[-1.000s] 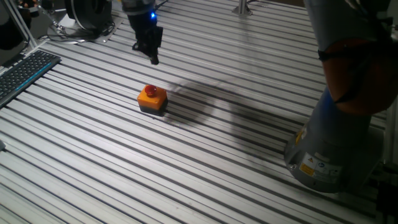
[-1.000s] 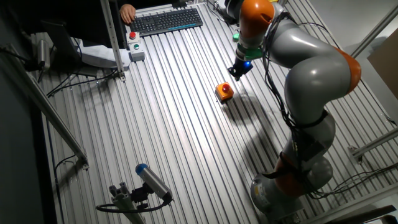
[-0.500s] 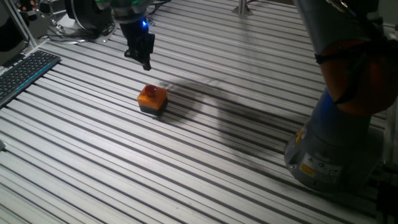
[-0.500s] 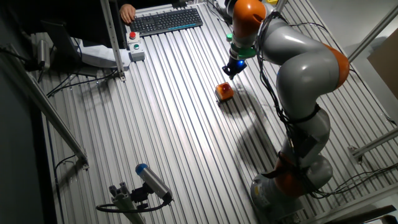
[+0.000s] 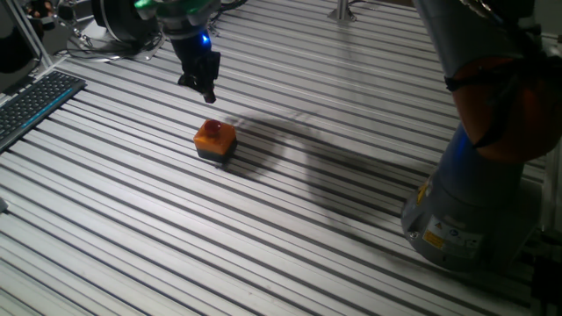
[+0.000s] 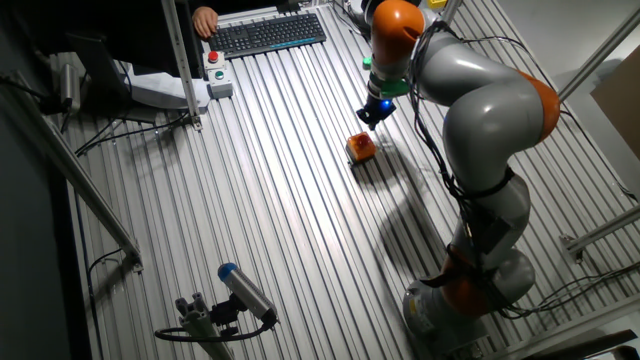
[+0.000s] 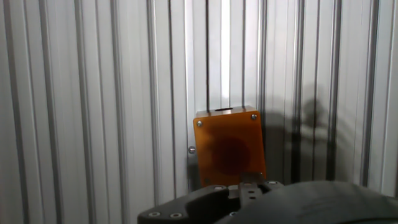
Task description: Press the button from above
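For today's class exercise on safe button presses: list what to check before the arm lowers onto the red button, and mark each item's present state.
1. Button sits upright on the slatted table: ok.
2. Claw is above the table, not touching the button: ok.
3. Claw is centred over the red dome: not ok; the hand view shows the orange housing ahead of the fingers.
4. Nothing lies between claw and button: ok.
5. Fingers shut for pressing: cannot tell.
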Robot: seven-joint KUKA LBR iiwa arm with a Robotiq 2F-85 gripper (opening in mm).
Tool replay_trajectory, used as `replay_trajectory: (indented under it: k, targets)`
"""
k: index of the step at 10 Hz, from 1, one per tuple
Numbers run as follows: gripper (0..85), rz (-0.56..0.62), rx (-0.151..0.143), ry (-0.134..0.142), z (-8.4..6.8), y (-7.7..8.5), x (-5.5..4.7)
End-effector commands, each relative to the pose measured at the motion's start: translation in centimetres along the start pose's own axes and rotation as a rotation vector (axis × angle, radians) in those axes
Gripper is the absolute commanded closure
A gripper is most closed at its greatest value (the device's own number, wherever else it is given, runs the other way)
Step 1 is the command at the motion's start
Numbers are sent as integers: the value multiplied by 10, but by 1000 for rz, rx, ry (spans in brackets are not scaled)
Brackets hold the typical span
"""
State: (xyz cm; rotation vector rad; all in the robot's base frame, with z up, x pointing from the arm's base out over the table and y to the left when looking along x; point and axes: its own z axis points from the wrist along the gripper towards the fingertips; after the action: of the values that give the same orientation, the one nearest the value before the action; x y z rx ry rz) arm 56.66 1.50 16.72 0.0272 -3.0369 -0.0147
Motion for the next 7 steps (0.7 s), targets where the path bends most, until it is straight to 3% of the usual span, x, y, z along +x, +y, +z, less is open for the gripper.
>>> replay_trajectory:
  k: [1,3,6,7]
  targets:
    - [850,-2,-1,-1,7,0,0]
    - [850,-5,-10,-7,20,2,3]
    - [850,-13,-2,-10,22,2,6]
    - [850,-11,-13,-4,22,2,6]
